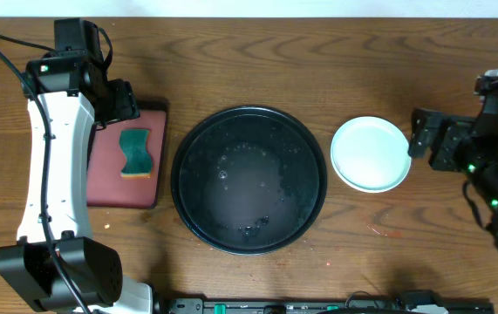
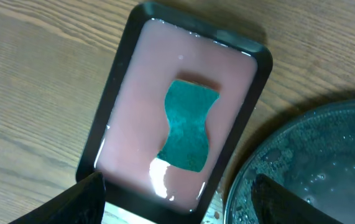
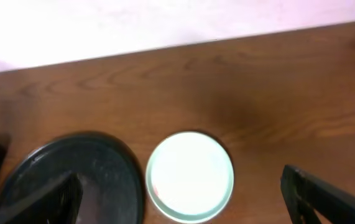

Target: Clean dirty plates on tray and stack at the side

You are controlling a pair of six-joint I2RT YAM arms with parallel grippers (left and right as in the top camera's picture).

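robot lab: arm (image 1: 52,166) at wooden table (image 1: 257,61)

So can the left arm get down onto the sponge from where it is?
Probably yes. The left gripper is open over the red tray, and the sponge lies flat in its middle with nothing on it or crowding it.

Warmly lit and sharp from overhead, with pale sheen on the wet black tray (image 1: 249,179). Softer at the left wrist, with white glare at 6 o'clock on the red tray (image 2: 160,175). Blown out at 12 o'clock at the right wrist, with a near-white plate (image 3: 189,176).
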